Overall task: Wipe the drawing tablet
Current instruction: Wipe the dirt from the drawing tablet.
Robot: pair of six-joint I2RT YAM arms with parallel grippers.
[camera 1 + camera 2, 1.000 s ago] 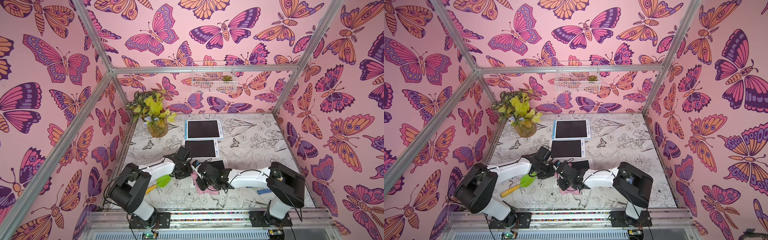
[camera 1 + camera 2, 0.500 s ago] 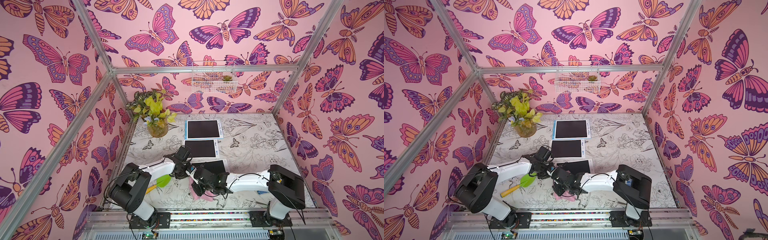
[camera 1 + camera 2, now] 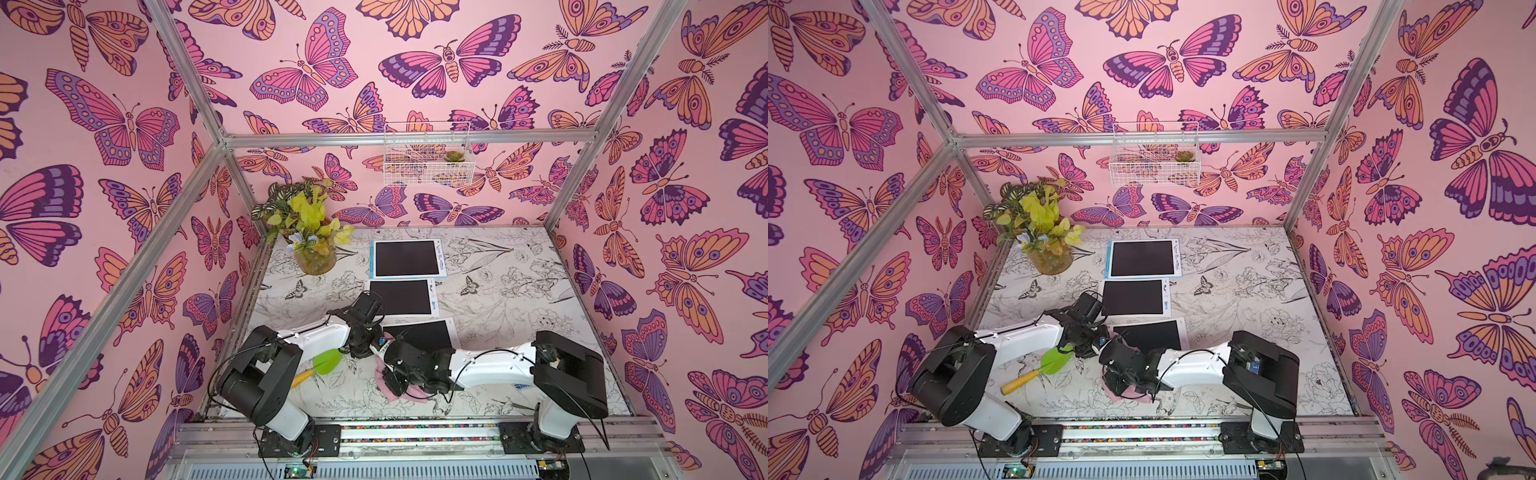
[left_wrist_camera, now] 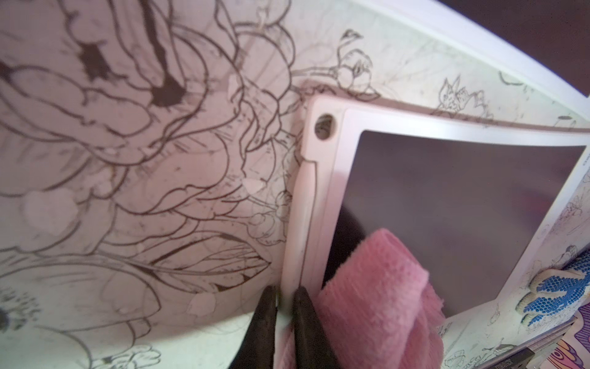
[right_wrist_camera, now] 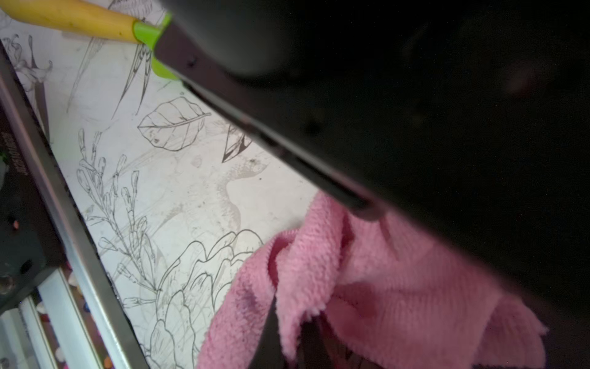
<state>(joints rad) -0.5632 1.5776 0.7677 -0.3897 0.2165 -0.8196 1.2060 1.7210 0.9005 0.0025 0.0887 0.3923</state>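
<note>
Far left in the back corner there's a potted plant [image 3: 307, 232]. Closer to the front, a green spatula [image 3: 326, 361] with a yellow handle lies flat on the flower-print table [image 3: 519, 291], partly tucked under the left arm.

Next over, the left claw [image 4: 284, 306] is pinched narrow on the white frame of the drawing tablet [image 3: 419, 334]. The wrist view shows the edge strip right between the two dark fingers [image 4: 265, 326]. That tablet is the nearest of three lined up front to back around the middle of the table, and it sits a bit crooked compared to the other two tablets [image 3: 401, 297] behind it.

Just beside that grip, a fold of the pink cloth [image 4: 376, 303] laps over the near corner of the dark screen. The rest bunches on the table in front of the tablet. The right claw [image 5: 289, 338] is clamped tight on the cloth, with fabric caught between its fingers.

Up on the back wall hangs a wire basket [image 3: 428, 166].
</note>
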